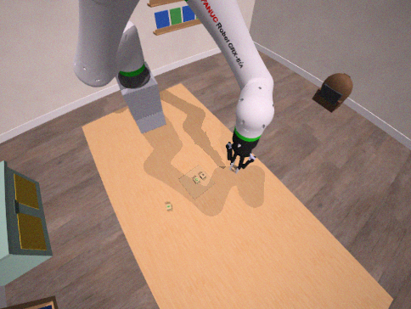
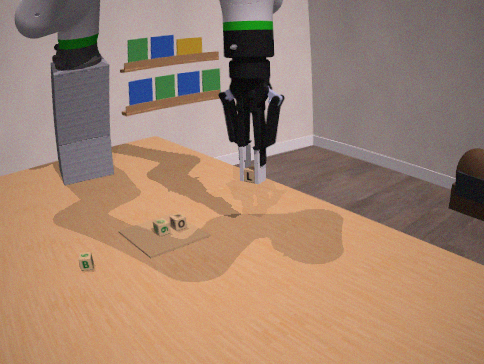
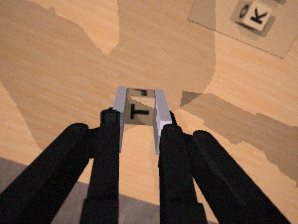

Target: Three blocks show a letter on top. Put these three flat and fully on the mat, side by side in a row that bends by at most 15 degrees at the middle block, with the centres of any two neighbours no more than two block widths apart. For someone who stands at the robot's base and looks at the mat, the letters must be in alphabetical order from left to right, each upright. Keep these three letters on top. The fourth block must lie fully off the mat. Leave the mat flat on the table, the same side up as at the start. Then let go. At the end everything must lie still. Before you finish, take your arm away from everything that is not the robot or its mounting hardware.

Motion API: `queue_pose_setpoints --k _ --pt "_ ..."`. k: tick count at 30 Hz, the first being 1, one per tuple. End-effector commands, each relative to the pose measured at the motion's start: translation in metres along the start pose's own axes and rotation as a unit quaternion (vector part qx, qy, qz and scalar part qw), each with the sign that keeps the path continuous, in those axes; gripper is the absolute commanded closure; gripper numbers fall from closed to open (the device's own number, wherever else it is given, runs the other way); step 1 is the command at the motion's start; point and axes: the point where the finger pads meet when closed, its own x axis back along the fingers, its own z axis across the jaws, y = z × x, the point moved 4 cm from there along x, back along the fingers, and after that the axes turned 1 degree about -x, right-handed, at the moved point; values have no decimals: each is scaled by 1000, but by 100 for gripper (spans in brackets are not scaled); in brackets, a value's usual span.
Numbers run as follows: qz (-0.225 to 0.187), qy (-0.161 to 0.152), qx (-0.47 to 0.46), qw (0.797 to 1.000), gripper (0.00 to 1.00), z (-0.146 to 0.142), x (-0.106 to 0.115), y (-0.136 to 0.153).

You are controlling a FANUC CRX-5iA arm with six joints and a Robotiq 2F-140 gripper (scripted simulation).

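Item: T-topped block [image 1: 233,169] [image 2: 249,176] [image 3: 139,112], gripped above the tabletop [image 1: 255,238] [image 2: 280,310] [image 3: 60,65], off the mat; pincer [image 1: 236,166] [image 2: 252,170] [image 3: 139,101] drawn in narrow, a finger on either side.
Items: K-topped block [image 1: 203,175] [image 2: 178,223] [image 3: 257,16] and green-marked block [image 1: 196,180] [image 2: 161,227], neighbours on the mat [image 1: 194,192] [image 2: 156,245] [image 3: 278,45]; the latter's top unreadable.
Item: B-sided block [image 1: 168,206] [image 2: 86,262], off the mat.
Outstanding: T's placing, probably last in order; final row, release, withdrawal.
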Motion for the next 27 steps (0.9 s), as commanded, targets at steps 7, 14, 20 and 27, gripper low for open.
queue_pose_setpoints --k 7,14,20,27 --pt "0 0 -2 1000 87 1 0 -2" --pt "-1 1 -74 997 87 68 1 -94" --pt "-1 0 -123 992 87 122 3 -144" --pt "0 0 -145 989 87 148 5 -164"
